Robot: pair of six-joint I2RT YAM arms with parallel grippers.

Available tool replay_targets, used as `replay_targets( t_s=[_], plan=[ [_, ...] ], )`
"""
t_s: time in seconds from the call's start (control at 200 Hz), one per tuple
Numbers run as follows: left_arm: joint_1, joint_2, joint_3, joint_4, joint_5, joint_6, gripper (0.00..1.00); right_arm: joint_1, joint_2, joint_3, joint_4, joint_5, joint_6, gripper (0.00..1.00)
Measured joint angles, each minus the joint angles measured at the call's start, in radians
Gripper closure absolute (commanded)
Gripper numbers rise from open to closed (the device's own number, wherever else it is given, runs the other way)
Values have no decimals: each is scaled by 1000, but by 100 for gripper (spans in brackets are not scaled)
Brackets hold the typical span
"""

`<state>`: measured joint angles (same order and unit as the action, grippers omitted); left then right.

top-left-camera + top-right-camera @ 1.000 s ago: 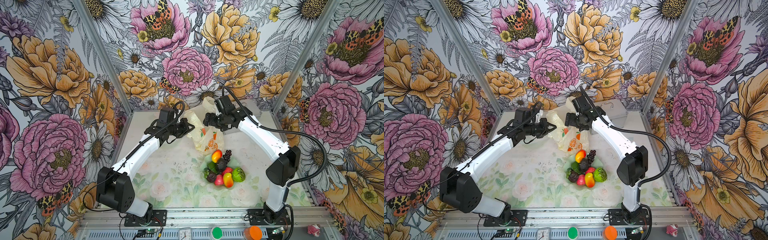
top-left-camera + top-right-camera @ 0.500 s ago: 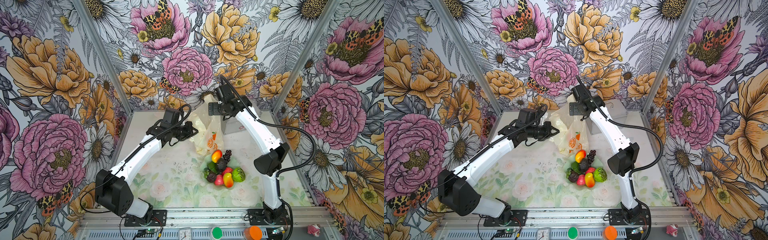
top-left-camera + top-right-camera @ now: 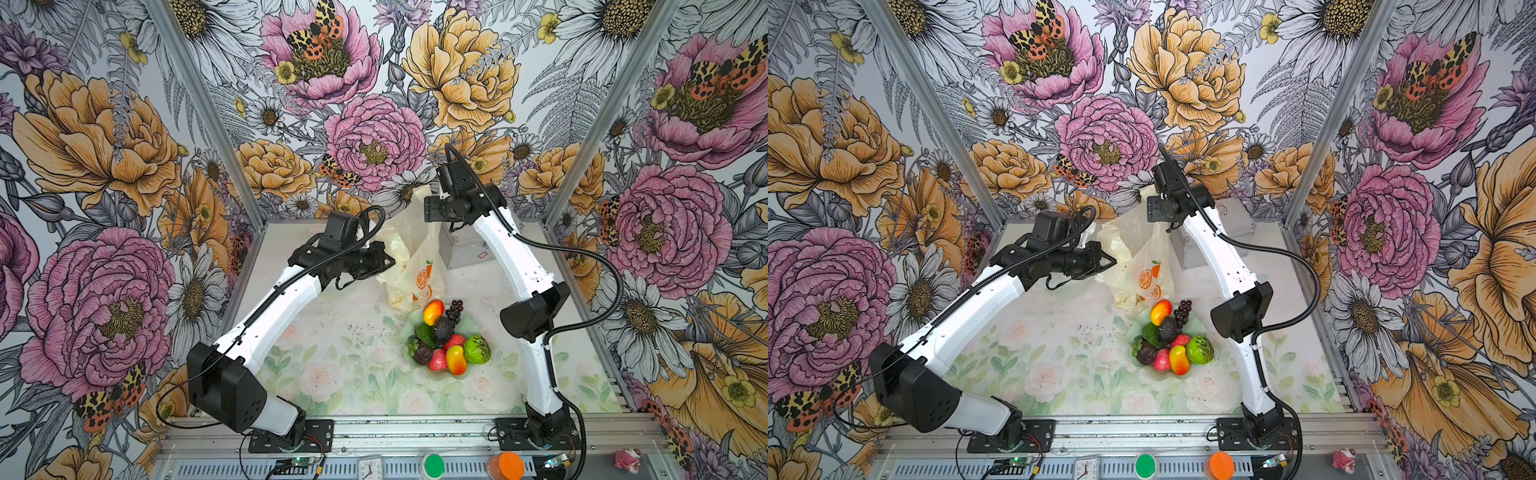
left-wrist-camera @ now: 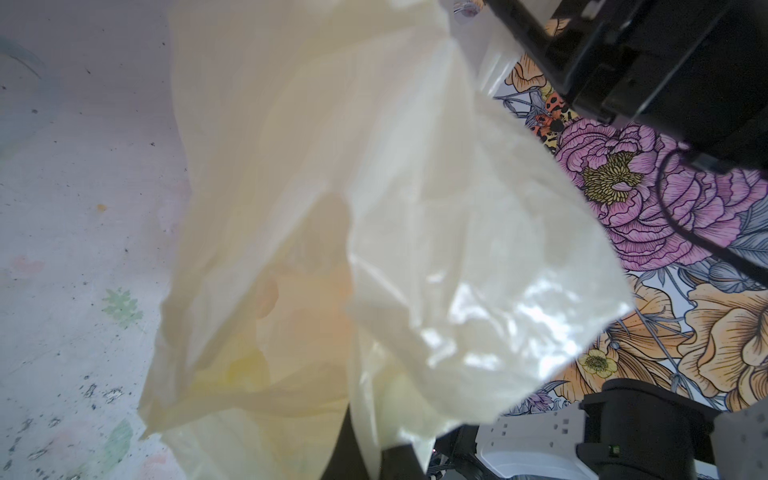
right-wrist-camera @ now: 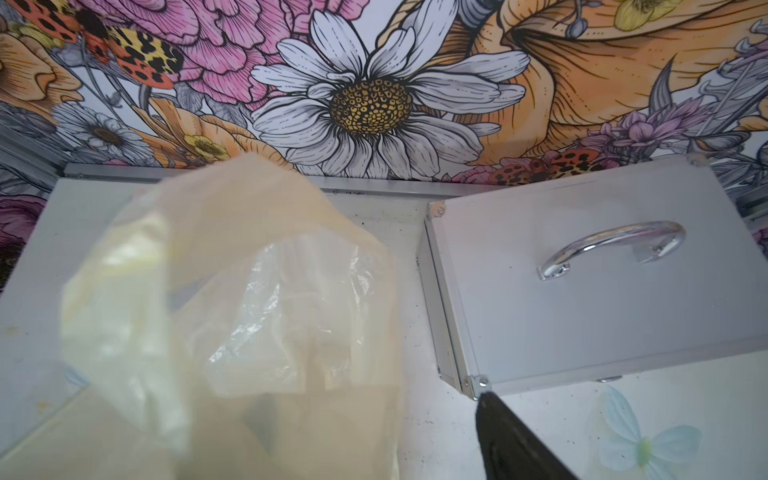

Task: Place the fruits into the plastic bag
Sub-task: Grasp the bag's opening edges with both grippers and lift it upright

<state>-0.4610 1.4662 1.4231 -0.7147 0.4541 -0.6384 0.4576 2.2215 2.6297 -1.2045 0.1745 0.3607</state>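
Change over the last second: the right arm has lifted off the bag's mouth and swung toward the far side. The right gripper (image 3: 429, 210) now sits high, just left of the silver metal case (image 3: 461, 249). The left arm has shifted slightly, carrying its grip along. The plastic bag (image 3: 409, 266) still hangs from the left arm.

Left gripper (image 3: 385, 262): pinched tight on a fold at the bag's left edge. In the left wrist view the film (image 4: 374, 208) drapes straight over the dark fingers.

Right gripper: only one finger (image 5: 511, 440) shows in the right wrist view, clear of the film, and the bag (image 5: 208, 311) is blurred across the other side. The jaws stand well open and are closing; cannot tell whether any film is caught (the bag's upright tip stands just beside the gripper in both top views).

Meaning for the task: the mouth is not visibly held open from two sides, so a re-grip is likely needed before loading. The fruits (image 3: 444, 336) sit heaped in the pale green dish (image 3: 473, 322), to the near right of the bag. The bag's bottom rests on the table (image 3: 340, 332), touching the dish's far-left rim by the far mango (image 3: 432, 311).

In the way: the case just right of the bag crowds the right arm's approach. Limp film may fall shut over the opening.
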Motion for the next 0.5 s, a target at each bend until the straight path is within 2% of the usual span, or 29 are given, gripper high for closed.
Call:
replay_targets(
  t_s=[0.05, 0.11, 0.115, 0.195, 0.355, 0.5],
  plan=[
    [0, 4, 0, -7, 0, 3, 96, 0, 0, 10, 3, -17, 10, 64],
    [0, 9, 0, -17, -1, 8, 89, 0, 0, 18, 6, -34, 5, 99],
    [0, 10, 0, -18, -1, 8, 88, 0, 0, 19, 7, -35, 5, 100],
    [0, 15, 0, -32, -3, 22, 69, 0, 0, 19, 13, -51, 10, 100],
    [35, 14, 0, -61, -5, 20, 3, 0, -3, 19, 16, -60, 16, 100],
    [170, -37, -36, -69, 8, 13, 1, -1, -29, -7, 27, -60, 19, 100]
  ],
)
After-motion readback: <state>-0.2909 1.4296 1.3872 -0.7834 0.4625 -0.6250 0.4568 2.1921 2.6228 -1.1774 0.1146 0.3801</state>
